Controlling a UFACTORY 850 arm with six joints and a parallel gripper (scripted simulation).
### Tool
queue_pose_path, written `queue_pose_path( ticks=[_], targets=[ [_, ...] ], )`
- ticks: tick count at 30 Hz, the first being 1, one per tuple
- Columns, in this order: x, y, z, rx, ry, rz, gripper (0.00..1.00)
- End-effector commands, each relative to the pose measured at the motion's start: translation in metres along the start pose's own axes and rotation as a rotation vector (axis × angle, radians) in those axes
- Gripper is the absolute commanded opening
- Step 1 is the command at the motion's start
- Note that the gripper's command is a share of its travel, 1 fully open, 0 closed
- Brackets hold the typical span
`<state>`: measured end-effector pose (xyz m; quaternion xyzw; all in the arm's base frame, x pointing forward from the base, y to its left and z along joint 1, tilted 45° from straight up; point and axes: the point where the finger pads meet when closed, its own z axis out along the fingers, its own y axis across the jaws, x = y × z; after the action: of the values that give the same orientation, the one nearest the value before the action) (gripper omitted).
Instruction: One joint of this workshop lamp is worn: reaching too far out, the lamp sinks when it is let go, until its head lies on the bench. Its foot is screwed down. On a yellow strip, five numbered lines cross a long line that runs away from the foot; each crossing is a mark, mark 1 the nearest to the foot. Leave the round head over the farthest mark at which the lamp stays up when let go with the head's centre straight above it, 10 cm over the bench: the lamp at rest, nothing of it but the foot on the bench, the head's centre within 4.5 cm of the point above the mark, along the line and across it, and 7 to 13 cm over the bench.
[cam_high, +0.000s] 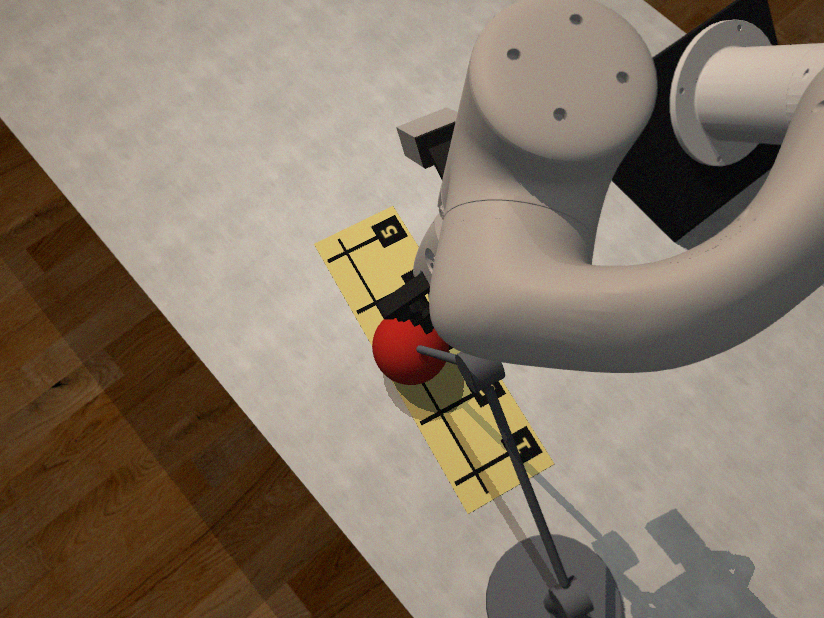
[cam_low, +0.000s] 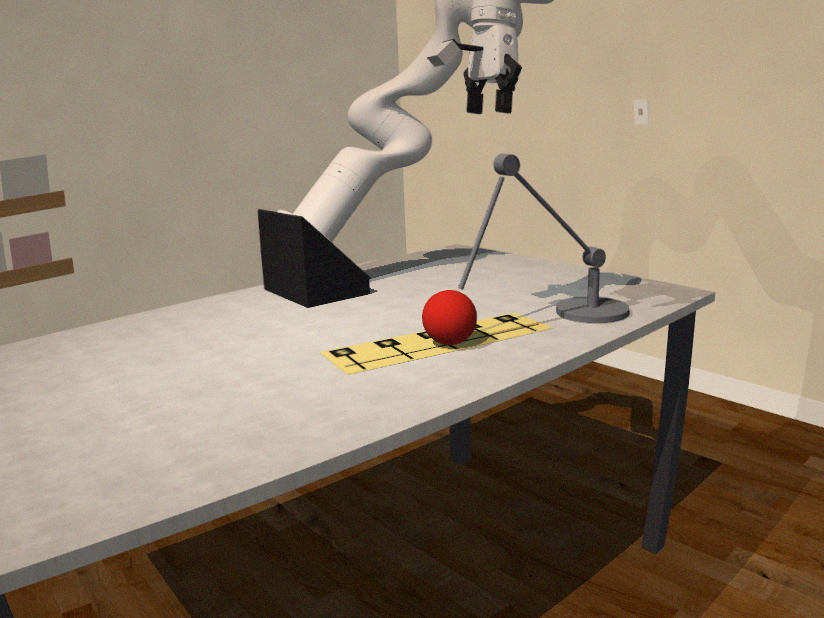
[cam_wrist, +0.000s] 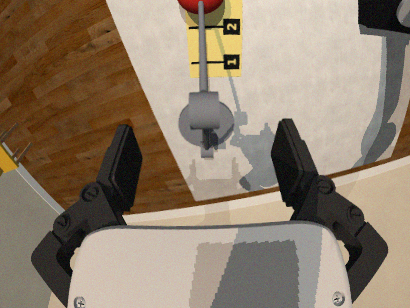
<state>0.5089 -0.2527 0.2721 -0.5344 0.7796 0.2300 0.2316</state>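
Hovering high above the lamp's elbow joint (cam_low: 506, 163), our gripper (cam_low: 488, 99) hangs wide open and holds nothing, while we see the red head (cam_low: 449, 316) just over the yellow strip (cam_low: 372, 357) near mark 3.

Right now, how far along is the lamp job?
Done: nothing settled that I can see. The round red lamp head floats by mark 3 on the yellow numbered strip, unheld. In hand: the black two-finger gripper is open, high above the lamp's grey elbow joint. Left: grasp, test farther marks, release.
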Motion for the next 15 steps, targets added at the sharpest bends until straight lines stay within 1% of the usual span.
queue_pose_path(
  ticks=[1,5,7,15],
  targets=[
    [0.019,0.0,0.001,0.002,0.0,0.0,1.0],
    [0.035,0.0,0.003,0.002,0.0,0.0,1.0],
    [0.035,0.0,0.003,0.002,0.0,0.0,1.0],
    [0.067,0.0,0.007,0.002,0.0,0.0,1.0]
  ],
)
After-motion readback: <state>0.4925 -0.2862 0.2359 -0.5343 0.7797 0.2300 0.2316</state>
